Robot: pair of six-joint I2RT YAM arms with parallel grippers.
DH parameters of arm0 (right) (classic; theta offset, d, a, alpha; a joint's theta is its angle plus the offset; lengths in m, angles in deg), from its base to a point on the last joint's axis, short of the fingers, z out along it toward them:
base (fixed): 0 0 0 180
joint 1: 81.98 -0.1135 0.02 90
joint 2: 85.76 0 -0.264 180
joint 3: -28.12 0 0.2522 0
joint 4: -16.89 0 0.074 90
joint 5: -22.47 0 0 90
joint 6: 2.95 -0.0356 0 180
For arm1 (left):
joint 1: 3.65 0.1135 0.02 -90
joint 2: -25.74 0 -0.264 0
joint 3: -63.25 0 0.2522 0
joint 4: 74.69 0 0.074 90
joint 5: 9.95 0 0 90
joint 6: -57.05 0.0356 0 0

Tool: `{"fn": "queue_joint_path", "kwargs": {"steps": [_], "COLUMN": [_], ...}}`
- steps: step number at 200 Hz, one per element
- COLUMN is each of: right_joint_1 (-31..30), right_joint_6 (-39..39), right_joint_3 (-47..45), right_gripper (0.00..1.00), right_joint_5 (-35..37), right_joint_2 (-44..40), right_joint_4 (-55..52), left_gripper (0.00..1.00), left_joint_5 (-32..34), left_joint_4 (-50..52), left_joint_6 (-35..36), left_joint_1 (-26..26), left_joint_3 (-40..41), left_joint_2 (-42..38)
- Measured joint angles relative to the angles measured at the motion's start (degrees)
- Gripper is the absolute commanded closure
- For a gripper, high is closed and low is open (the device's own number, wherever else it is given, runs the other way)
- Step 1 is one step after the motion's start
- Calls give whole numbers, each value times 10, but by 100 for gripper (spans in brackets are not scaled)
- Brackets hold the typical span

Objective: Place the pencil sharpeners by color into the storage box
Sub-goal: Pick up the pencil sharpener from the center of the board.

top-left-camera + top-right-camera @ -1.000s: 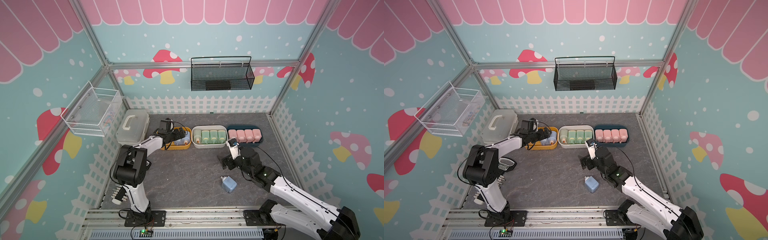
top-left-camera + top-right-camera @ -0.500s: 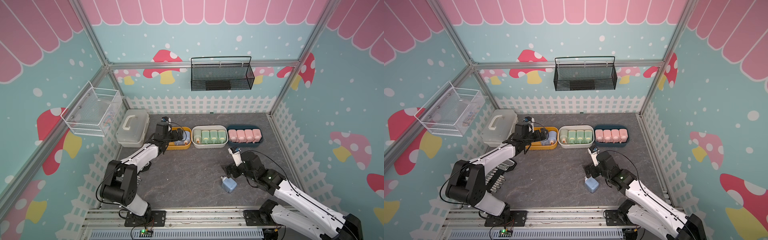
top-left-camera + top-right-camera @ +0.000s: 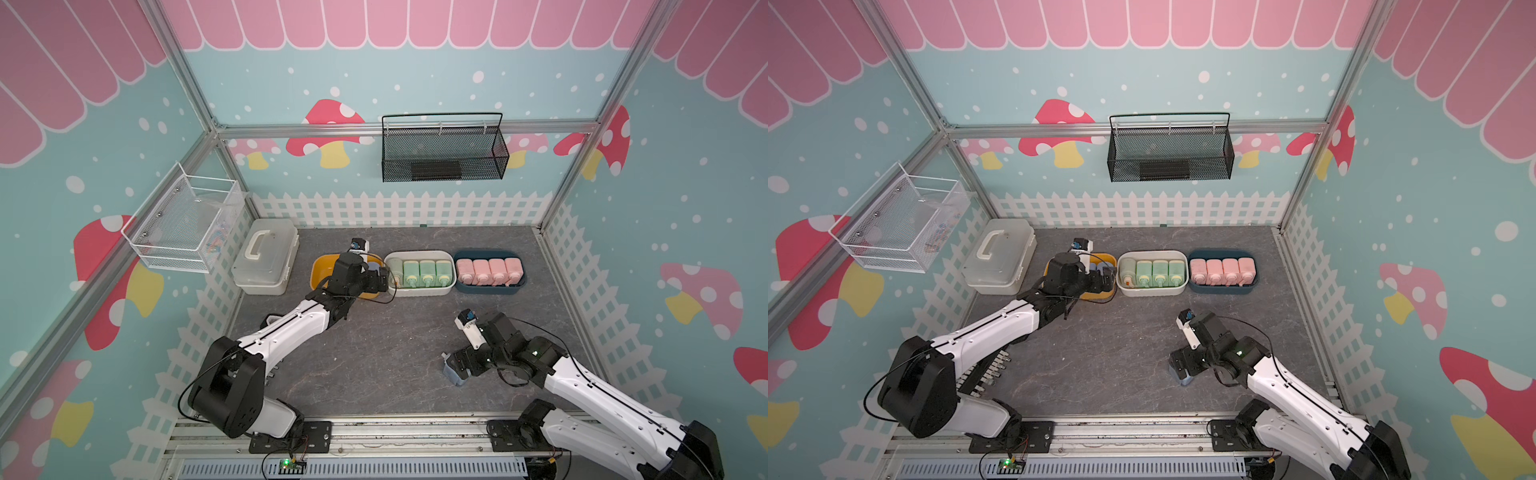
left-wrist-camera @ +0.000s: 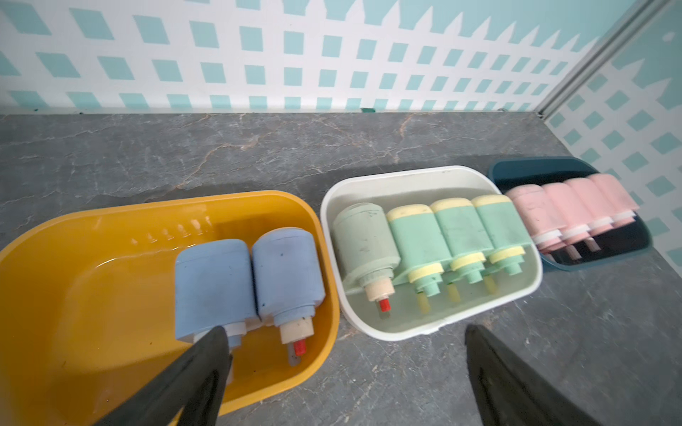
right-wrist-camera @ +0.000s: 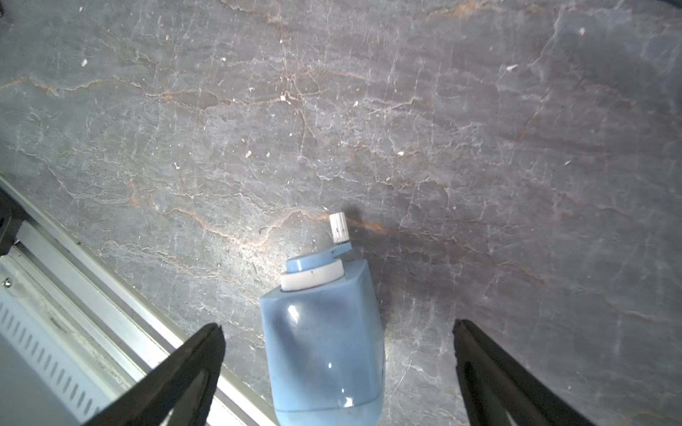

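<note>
A blue pencil sharpener (image 5: pixel 324 343) lies on its side on the grey table, near the front rail, also seen in both top views (image 3: pixel 452 375) (image 3: pixel 1180 376). My right gripper (image 5: pixel 337 324) is open above it, fingers not yet down at its sides. The yellow storage box (image 4: pixel 73 258) holds two blue sharpeners (image 4: pixel 214 284). The white one (image 4: pixel 424 177) holds several green sharpeners (image 4: pixel 420 236). The dark blue one (image 4: pixel 516 166) holds several pink sharpeners (image 4: pixel 535 210). My left gripper (image 4: pixel 345 328) is open and empty over the yellow box's front right corner (image 3: pixel 384 278).
A white lidded case with a handle (image 3: pixel 266 262) stands left of the yellow box. A black mesh basket (image 3: pixel 442 149) hangs on the back wall and a white wire basket (image 3: pixel 183 224) on the left wall. The front metal rail (image 5: pixel 92 254) runs close beside the loose sharpener.
My right gripper has dropped toward the front and come down to above the loose blue sharpener. My left gripper has risen and moved to the right, still over the yellow box.
</note>
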Motion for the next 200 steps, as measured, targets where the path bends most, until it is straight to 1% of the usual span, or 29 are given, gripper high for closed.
{"fn": "queue_joint_path", "kwargs": {"steps": [22, 58, 87, 113, 153, 200], "right_joint_1": [-1, -1, -1, -2, -4, -4], "right_joint_6": [-13, -33, -37, -36, -49, -78], "right_joint_3": [-12, -23, -38, -48, -48, -47], "right_gripper": [5, 6, 8, 9, 9, 9], "right_joint_5": [-16, -6, -34, -47, -16, 19], "right_joint_2": [-10, -21, -9, 11, 24, 27], "right_joint_4": [-5, -19, 2, 4, -13, -40], "left_gripper": [1, 1, 1, 1, 1, 1], "left_joint_5": [-12, -27, -30, -29, -35, -95], "left_joint_4": [-3, -3, 4, 10, 18, 32], "left_joint_6": [10, 40, 65, 81, 119, 181], "left_joint_1": [-11, -28, -50, -58, -83, -132], "left_joint_3": [3, 6, 8, 8, 8, 5], "left_joint_2": [-22, -35, -36, -36, -36, -28]}}
